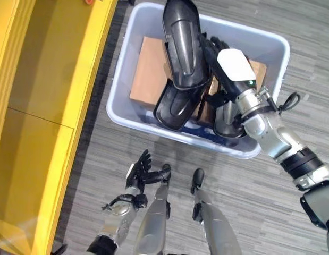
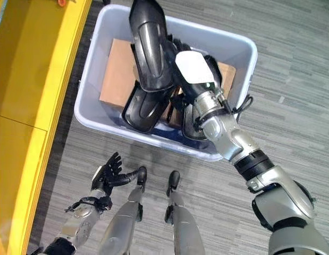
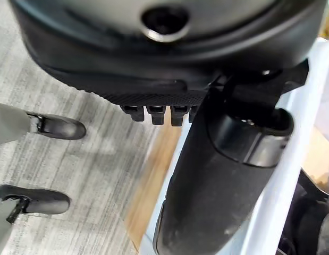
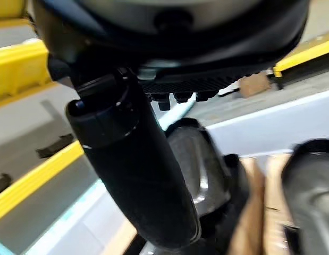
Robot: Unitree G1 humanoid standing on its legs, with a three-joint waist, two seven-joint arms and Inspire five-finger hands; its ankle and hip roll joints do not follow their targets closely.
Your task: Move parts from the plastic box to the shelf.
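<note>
Black glossy moulded plastic part (image 1: pixel 183 45) lies on other parts in the pale blue plastic box (image 1: pixel 270 45), the right hand (image 1: pixel 228 66) open beside it — not yet raised, I judge, to clear the rim toward the yellow shelf (image 1: pixel 44 106). Left hand (image 1: pixel 138 171) hangs slack-fingered, holding nothing, over the floor — idle.
</note>
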